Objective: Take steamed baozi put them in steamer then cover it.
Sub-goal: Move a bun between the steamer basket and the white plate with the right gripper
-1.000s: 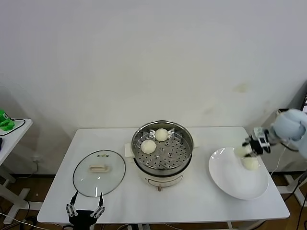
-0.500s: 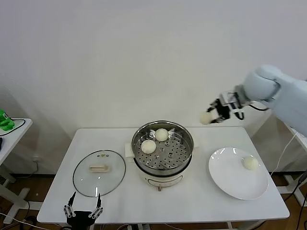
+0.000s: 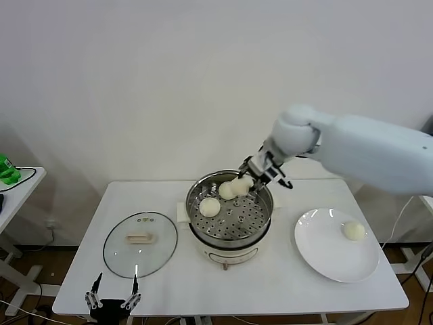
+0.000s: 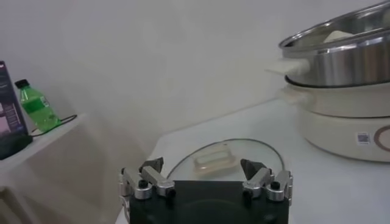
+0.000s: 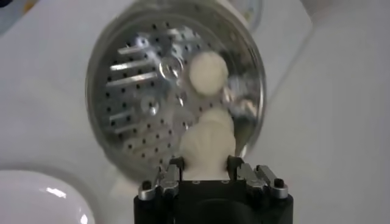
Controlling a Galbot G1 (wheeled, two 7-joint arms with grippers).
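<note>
Baozi (image 3: 241,183) held over steamer (image 3: 230,215) by right gripper (image 3: 252,177), jaws clamped.
White tabletop (image 3: 270,284), plain white wall (image 3: 169,81) behind; left gripper (image 3: 110,298) parked at near edge, jaws spread.

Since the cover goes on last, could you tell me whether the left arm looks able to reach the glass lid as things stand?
Probably yes. The left end effector hangs open at the table's near edge, just in front of the glass lid, whose bar handle faces up with nothing lying on it or between them.

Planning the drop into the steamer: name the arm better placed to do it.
Right. The right gripper is shut on a baozi directly above the steamer; the left gripper hangs open at the table's near edge by the glass lid.
</note>
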